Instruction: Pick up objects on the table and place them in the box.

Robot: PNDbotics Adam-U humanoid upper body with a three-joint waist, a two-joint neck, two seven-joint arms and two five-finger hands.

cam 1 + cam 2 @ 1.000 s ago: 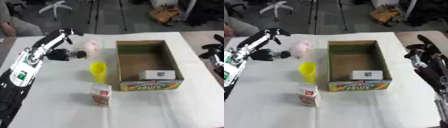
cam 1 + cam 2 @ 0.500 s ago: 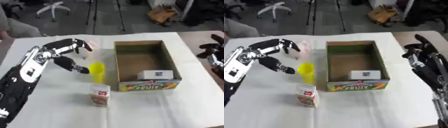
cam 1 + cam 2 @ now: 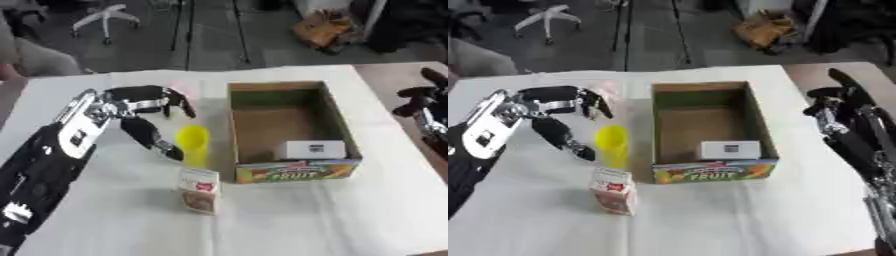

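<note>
A yellow cup [image 3: 192, 143] stands upright just left of the cardboard fruit box [image 3: 297, 172]. My left hand [image 3: 131, 106] is open beside the cup, its fingers spread above it and its thumb reaching down to the cup's left side; whether it touches I cannot tell. A pink object [image 3: 605, 90] shows partly behind those fingers. A small milk carton [image 3: 199, 190] stands in front of the cup. A white packet [image 3: 313, 149] lies inside the box at its front. My right hand [image 3: 840, 100] hangs open at the right edge, away from everything.
A white cloth [image 3: 289, 220] covers the table. Beyond the far edge are an office chair [image 3: 105, 15], tripod legs and a cardboard heap [image 3: 319, 30] on the floor. A person's sleeve shows at the far left.
My left hand has come down a little beside the yellow cup, and its opening has stayed the same. The right hand has barely moved.
</note>
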